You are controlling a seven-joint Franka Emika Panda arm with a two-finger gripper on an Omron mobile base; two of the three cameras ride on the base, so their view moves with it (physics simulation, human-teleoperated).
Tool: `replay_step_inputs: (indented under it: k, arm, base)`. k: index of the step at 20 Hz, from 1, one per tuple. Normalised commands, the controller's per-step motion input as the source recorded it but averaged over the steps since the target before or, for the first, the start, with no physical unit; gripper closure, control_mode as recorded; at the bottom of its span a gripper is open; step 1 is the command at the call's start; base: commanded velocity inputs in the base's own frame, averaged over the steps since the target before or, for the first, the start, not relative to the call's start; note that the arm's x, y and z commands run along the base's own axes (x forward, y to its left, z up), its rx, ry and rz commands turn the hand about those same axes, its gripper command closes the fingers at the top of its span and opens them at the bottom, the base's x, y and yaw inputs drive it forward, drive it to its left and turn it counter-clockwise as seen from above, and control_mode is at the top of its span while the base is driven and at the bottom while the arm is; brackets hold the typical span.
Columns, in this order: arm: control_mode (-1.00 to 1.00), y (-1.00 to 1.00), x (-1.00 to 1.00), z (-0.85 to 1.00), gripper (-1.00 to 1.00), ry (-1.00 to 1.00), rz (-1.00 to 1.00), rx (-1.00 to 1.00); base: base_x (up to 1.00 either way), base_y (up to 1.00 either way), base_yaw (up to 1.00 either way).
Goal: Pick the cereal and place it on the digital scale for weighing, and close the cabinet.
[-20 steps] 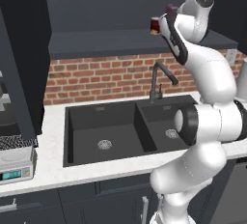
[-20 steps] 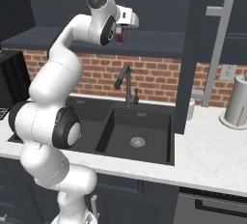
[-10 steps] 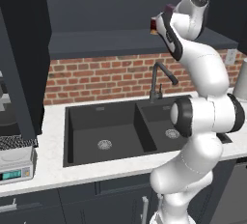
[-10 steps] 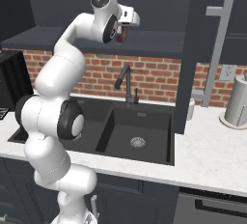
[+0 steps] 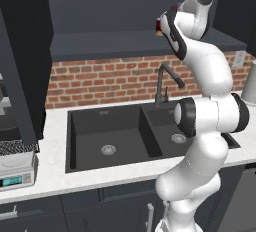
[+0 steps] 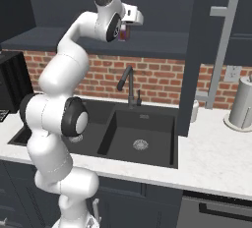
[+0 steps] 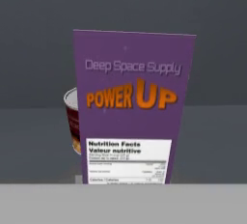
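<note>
The cereal, a purple box reading "Power Up", stands upright and close in front of the hand, on the shelf of the open cabinet. A dark red can stands behind its left edge. My gripper is raised to that shelf; the same gripper has a dark red shape right beside it. Its fingers are hidden, so their state is unclear. The digital scale sits on the counter at far left, its teal display facing front.
Cabinet doors stand open: one at left, one at right with a long silver handle. Below are a black double sink and faucet. A black microwave and a paper towel roll flank the counter.
The hand has edged a little leftward in the left base view, closer into the shelf. The cereal has moved with it; nothing else has moved.
</note>
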Motion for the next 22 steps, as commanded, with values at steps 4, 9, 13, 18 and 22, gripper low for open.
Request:
replay_step_inputs:
  k: [4, 9, 13, 18, 22]
  arm:
    - [-1.00, 0.00, 0.00, -0.11, 1.00, -0.02, 0.00, 0.00]
    - [-1.00, 0.00, -0.31, -0.16, 1.00, -0.08, 0.01, 0.00]
    - [-1.00, 0.00, -0.99, -0.15, 1.00, -0.12, 0.01, 0.00]
    - [-1.00, 0.00, -1.00, 0.05, 1.00, -0.18, 0.03, 0.00]
    - [-1.00, 0.00, -1.00, 0.09, 1.00, -0.09, 0.09, 0.00]
  base:
    - [0.00, 0.00, 0.00]
    - [0.00, 0.00, 0.00]
    - [0.00, 0.00, 0.00]
    - [0.00, 0.00, 0.00]
    - [0.00, 0.00, 0.00]
